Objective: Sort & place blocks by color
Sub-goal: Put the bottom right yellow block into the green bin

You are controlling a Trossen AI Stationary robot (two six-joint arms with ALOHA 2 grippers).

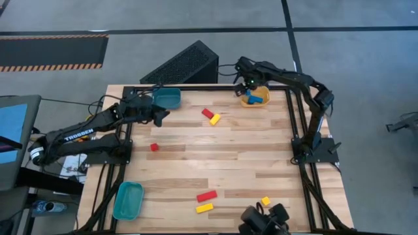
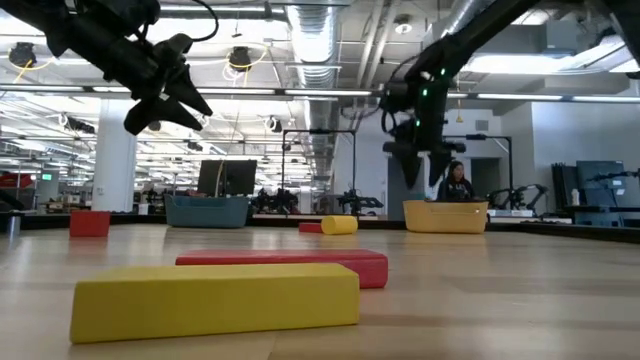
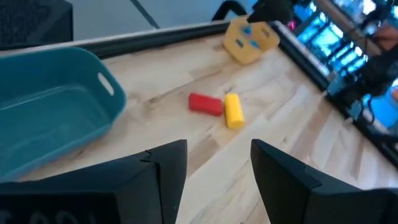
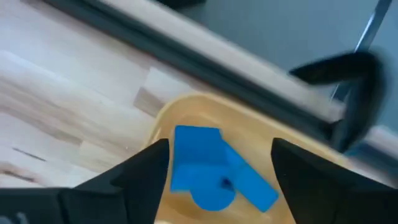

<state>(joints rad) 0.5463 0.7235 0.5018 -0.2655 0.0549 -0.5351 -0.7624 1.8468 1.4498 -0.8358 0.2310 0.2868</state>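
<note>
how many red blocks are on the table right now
3. One red block lies beside a yellow one near the far edge, a small cube at mid-left, a bar near the front. None shows in the bins, though some may be hidden.

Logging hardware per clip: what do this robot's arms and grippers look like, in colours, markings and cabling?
Both arms are black, jointed and slim. The left arm carries white TROSSEN lettering along its link; the right arm shows a small green light near its wrist. Black cables run along the links. The left gripper and right gripper each end in two flat, dark, wedge-shaped fingers.
</note>
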